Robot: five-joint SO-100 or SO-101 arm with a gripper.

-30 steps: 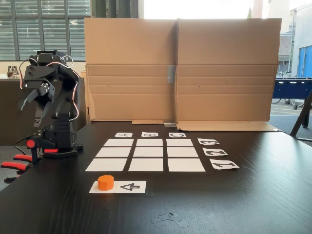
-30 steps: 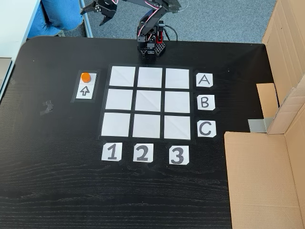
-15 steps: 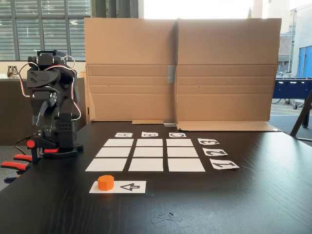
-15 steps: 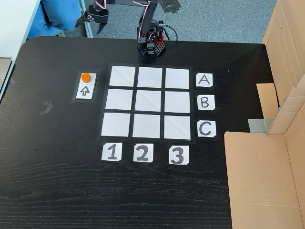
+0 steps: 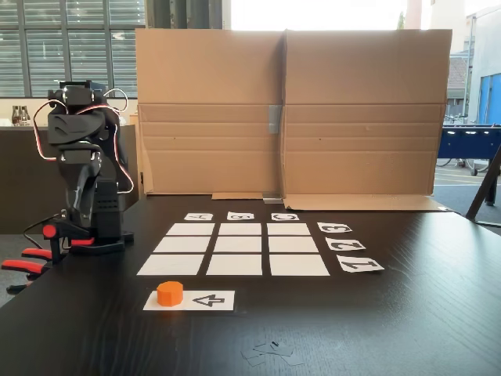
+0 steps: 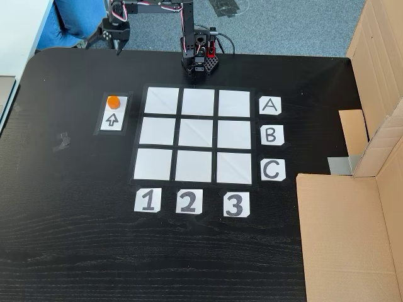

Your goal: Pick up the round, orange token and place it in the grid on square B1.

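Note:
The orange token (image 5: 170, 293) (image 6: 113, 101) sits on the end of a white arrow strip (image 5: 208, 300) (image 6: 112, 119), beside the grid (image 5: 190, 246) (image 6: 198, 102). Square B1 (image 5: 234, 265) (image 6: 156, 131), the middle-letter cell of the row marked 1, is bare. The black arm (image 5: 78, 141) reaches out from its base (image 6: 200, 63). My gripper (image 6: 114, 45) hangs over the table's far edge, pointing down, well short of the token. Its jaws stand wide apart with nothing between them.
Letter cards A, B, C (image 6: 271, 134) and number cards 1, 2, 3 (image 6: 189, 202) border the grid. A tall cardboard wall (image 5: 290, 110) (image 6: 352, 239) closes off one side of the table. Red clamps (image 5: 27, 262) hold the table edge near the base. Small paper scraps (image 5: 270, 350) lie near the front.
The arm has swung its gripper from off the table toward the token's side and stretched it lower over the table's edge. Token and grid have not moved.

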